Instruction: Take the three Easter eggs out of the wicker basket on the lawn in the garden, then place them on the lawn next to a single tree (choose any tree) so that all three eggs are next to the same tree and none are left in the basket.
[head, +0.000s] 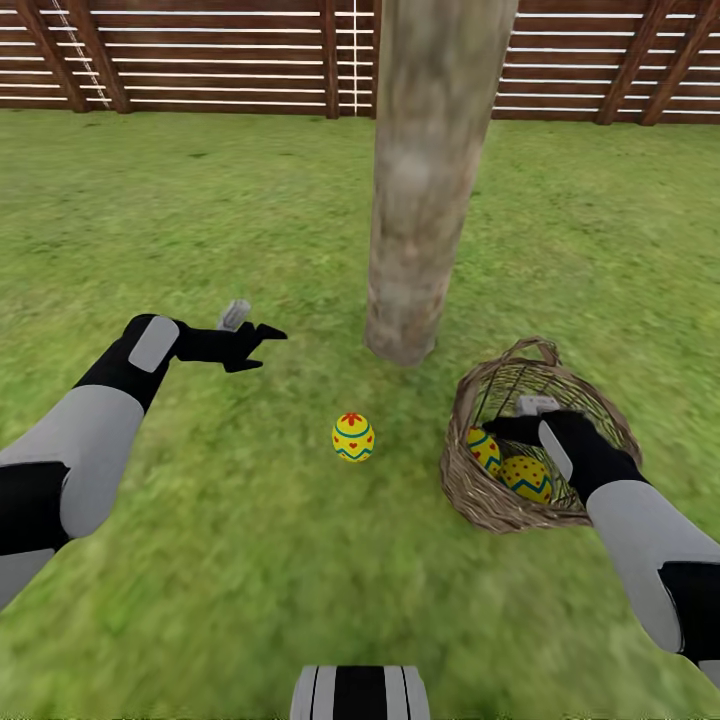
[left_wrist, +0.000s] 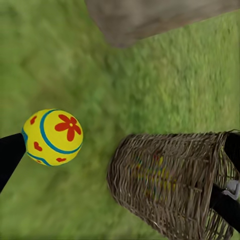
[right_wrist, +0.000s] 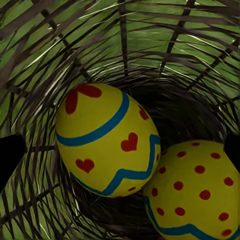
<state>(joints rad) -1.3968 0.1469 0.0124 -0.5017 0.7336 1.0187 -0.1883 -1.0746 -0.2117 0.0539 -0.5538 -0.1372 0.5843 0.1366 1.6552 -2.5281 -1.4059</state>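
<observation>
One yellow Easter egg (head: 353, 437) (left_wrist: 52, 137) with a red flower stands on the lawn (head: 200, 230), a short way in front of the tree trunk (head: 420, 190). My left gripper (head: 255, 342) (left_wrist: 120, 155) hovers open over the grass to the left of the trunk, holding nothing. The wicker basket (head: 480, 495) (left_wrist: 165, 185) sits on the lawn right of the trunk's foot, tilted. Two eggs lie inside it: a heart-patterned egg (head: 484, 450) (right_wrist: 107, 140) and a red-dotted egg (head: 527, 478) (right_wrist: 195, 190). My right gripper (head: 505, 430) (right_wrist: 120, 150) reaches into the basket, open, fingers wide on either side of the eggs.
A brown slatted fence (head: 200, 60) closes the lawn at the back, behind the trunk. Open grass spreads left of the trunk and in front of me. My own base (head: 360, 695) shows at the bottom edge.
</observation>
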